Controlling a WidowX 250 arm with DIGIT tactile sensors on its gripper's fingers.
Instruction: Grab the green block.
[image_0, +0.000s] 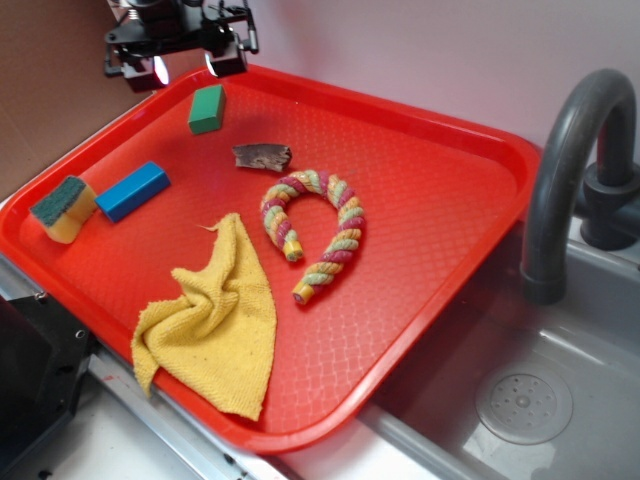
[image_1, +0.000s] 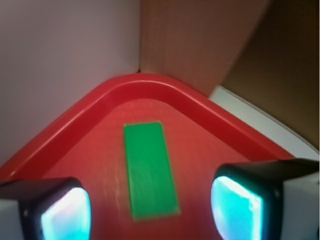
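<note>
The green block (image_0: 207, 108) lies flat near the far left corner of the red tray (image_0: 440, 240). In the wrist view the green block (image_1: 150, 170) lies lengthwise between my fingers, below them. My gripper (image_0: 185, 65) hangs above the tray's far corner, just behind and above the block, open and empty. In the wrist view the gripper (image_1: 150, 210) has its two pads, left (image_1: 65, 215) and right (image_1: 235, 205), wide apart on either side of the block's near end.
On the tray lie a blue block (image_0: 132, 190), a yellow sponge with dark green top (image_0: 63, 208), a yellow cloth (image_0: 215, 320), a curved striped rope toy (image_0: 320, 230) and a brown piece (image_0: 262, 155). A grey faucet (image_0: 570, 170) and sink (image_0: 520, 400) are at right. A wall stands behind the tray rim (image_1: 145, 82).
</note>
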